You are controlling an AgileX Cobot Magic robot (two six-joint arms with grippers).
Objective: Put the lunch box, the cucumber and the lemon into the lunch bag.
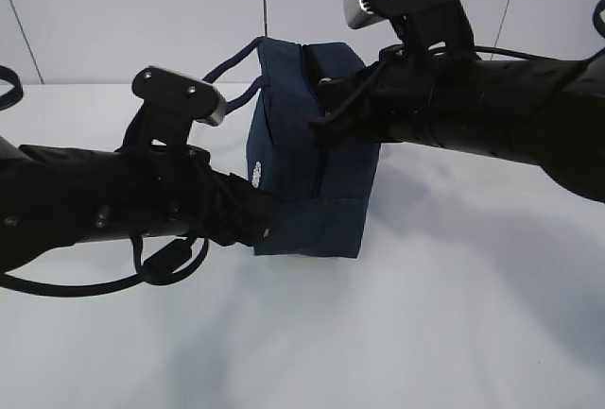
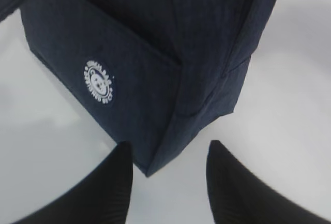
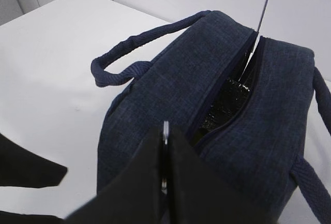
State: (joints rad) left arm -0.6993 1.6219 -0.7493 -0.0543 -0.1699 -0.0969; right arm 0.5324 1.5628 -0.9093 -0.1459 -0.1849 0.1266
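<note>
The dark navy lunch bag [image 1: 312,178] stands upright mid-table, with a white round logo [image 2: 98,83] on its side. Its top zipper is partly undone, showing shiny dark lining [image 3: 234,93]. My right gripper [image 3: 166,130] is over the bag's top, shut on the silver zipper pull [image 3: 165,129]. My left gripper [image 2: 170,154] is open low at the bag's near bottom corner [image 2: 150,169], which lies between the fingers, close to the left one. The lunch box, the cucumber and the lemon are out of view.
The bag's loop handles stick out, one to the left [image 3: 129,53] and one at the right [image 3: 315,182]. The white table [image 1: 454,315] runs to a pale wall behind. Both black arms cross in front of the bag.
</note>
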